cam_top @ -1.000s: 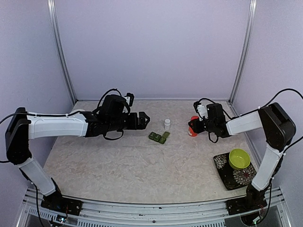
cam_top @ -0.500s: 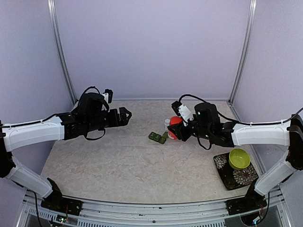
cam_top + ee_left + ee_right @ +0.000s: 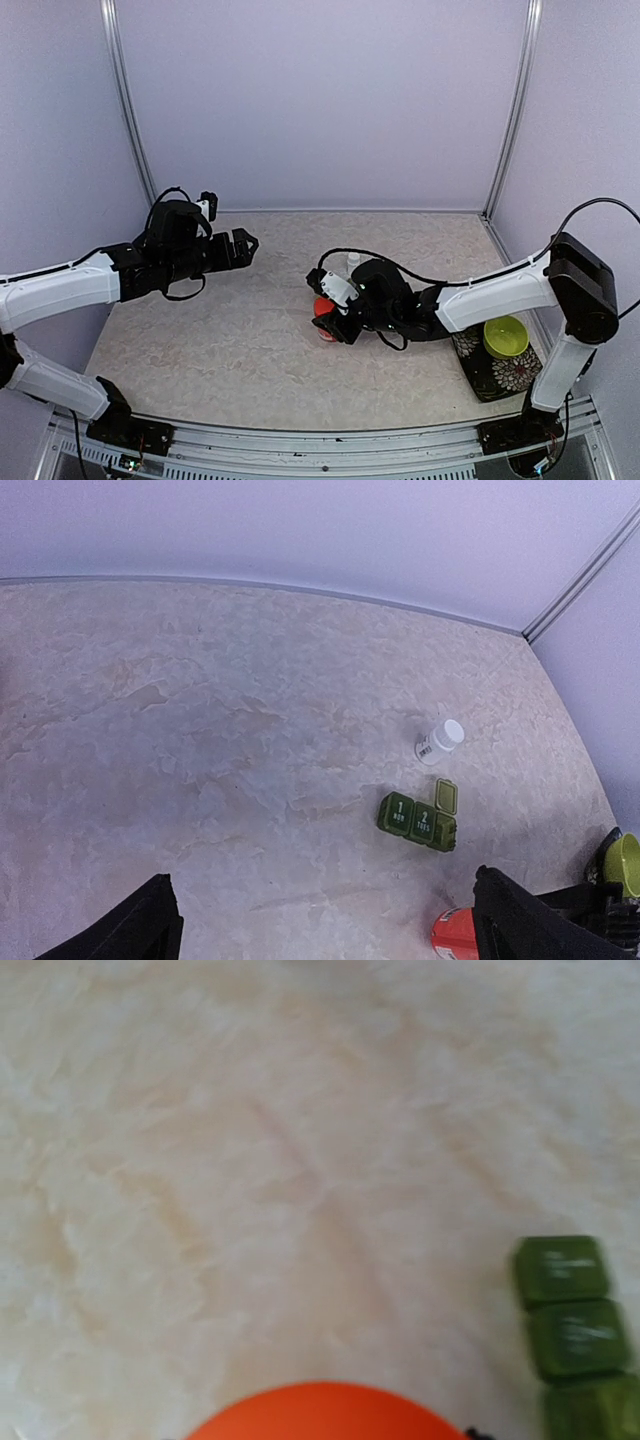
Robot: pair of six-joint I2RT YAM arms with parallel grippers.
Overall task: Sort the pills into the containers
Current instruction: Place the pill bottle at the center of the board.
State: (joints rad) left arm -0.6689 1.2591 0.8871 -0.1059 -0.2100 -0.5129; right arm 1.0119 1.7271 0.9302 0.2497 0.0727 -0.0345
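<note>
The dark green pill box (image 3: pixel 418 820) lies on the table with its third compartment's lid open; it also shows in the right wrist view (image 3: pixel 570 1330). In the top view my right arm hides it. My right gripper (image 3: pixel 331 321) is shut on the red-orange bottle (image 3: pixel 321 308), low over the table just in front and to the left of the box. The bottle fills the bottom of the right wrist view (image 3: pixel 325 1412) and shows in the left wrist view (image 3: pixel 455 936). My left gripper (image 3: pixel 241 247) is open and empty, above the table well left of the box; its fingers (image 3: pixel 150 925) stand wide apart.
A small white pill bottle (image 3: pixel 352 261) stands just behind the pill box, also in the left wrist view (image 3: pixel 440 741). A lime-green bowl (image 3: pixel 505 335) sits on a dark floral plate (image 3: pixel 475 365) at the near right. Enclosure walls ring the table.
My right gripper has carried the red-orange bottle from the back right leftward and nearer, past the pill box. My left arm has drawn back to the left, still open.
</note>
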